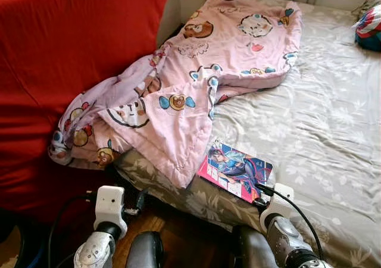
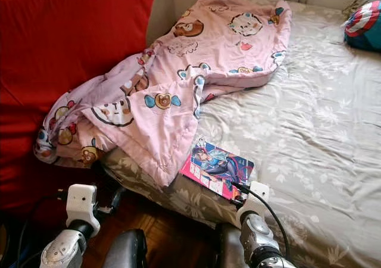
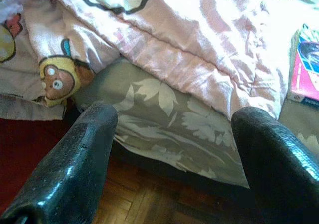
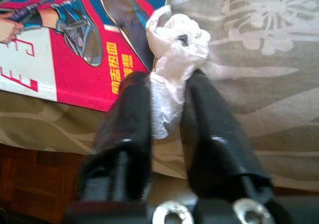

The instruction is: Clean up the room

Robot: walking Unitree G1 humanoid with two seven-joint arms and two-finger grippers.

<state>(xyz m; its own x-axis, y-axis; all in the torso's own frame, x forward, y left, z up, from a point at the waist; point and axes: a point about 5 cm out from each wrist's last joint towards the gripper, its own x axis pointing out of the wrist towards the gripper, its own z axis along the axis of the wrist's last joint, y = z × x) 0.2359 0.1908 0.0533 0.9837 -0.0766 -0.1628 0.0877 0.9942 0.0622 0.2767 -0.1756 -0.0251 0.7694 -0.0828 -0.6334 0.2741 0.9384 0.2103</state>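
Observation:
A crumpled white tissue sits pinched between the two black fingers of my right gripper, which is shut on it just over the bed's front edge. Right beside it lies a pink and blue comic magazine on the grey floral sheet. My left gripper stands open with nothing in it, low at the bed's side, facing the sheet's hanging edge below the pink cartoon blanket.
The blanket lies rumpled across the bed's left half and hangs over its corner against a red couch. A red, white and blue cushion rests at the far right. Wooden floor and black cables lie below the bed edge.

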